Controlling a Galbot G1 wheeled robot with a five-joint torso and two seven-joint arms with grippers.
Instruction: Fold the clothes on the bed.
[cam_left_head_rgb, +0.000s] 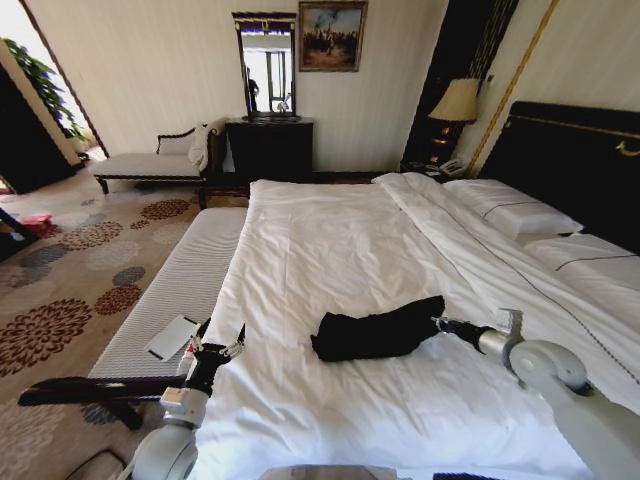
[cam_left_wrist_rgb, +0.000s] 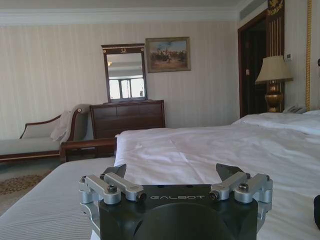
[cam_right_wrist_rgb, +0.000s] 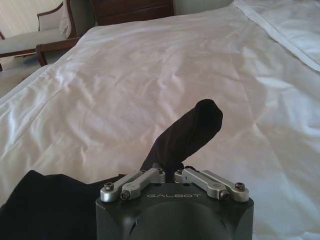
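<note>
Black shirt (cam_left_head_rgb: 380, 330) lay bunched mid-bed (cam_left_head_rgb: 330, 250), one end pinched in your right gripper (cam_left_head_rgb: 440, 322). Left gripper (cam_left_head_rgb: 217, 347) hovered wide at the bed's edge. You needed a slow, even pull.

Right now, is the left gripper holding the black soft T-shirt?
No, the left gripper hangs open by the bed's edge, apart from the black soft T-shirt, which the right gripper pinches.

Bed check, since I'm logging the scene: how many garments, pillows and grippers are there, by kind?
Black T-shirt: 1, bunched on the bed
White pillows: 2
Grippers: 2, the right gripper pinching the shirt's edge, the left gripper open over the bed's edge
Total: 5
</note>
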